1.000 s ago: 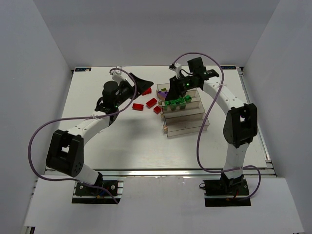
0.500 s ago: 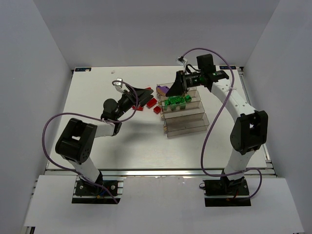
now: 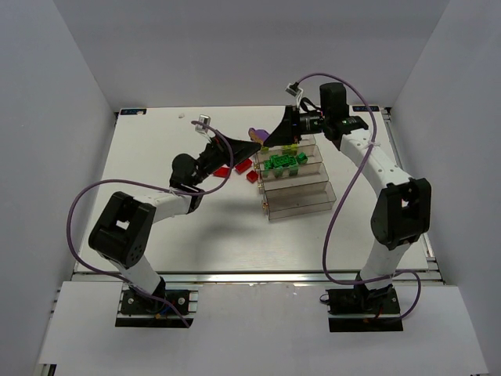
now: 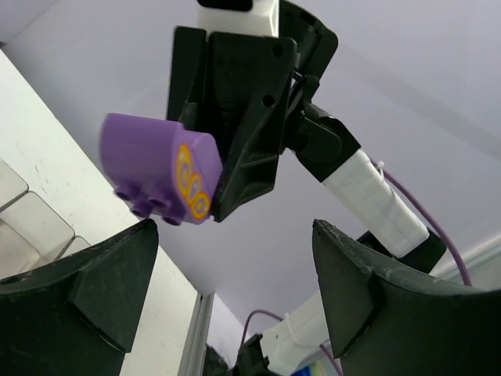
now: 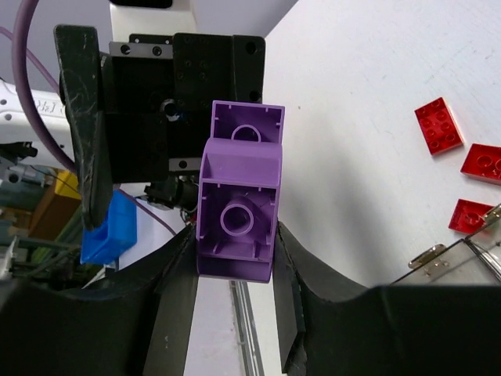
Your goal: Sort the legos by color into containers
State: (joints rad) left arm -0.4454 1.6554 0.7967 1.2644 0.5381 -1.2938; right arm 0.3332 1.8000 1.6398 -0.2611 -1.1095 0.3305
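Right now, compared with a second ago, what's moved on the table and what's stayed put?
The right gripper, shut on the purple brick, carried it up and left from the trays. The left gripper swung right to meet it, jaws open, not gripping. The green bricks in the trays and the red bricks on the table stayed put.

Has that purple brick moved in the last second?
Yes. The purple brick, gripped by the right pincer, has shifted left and away from the far end of the clear trays, toward the left pincer.
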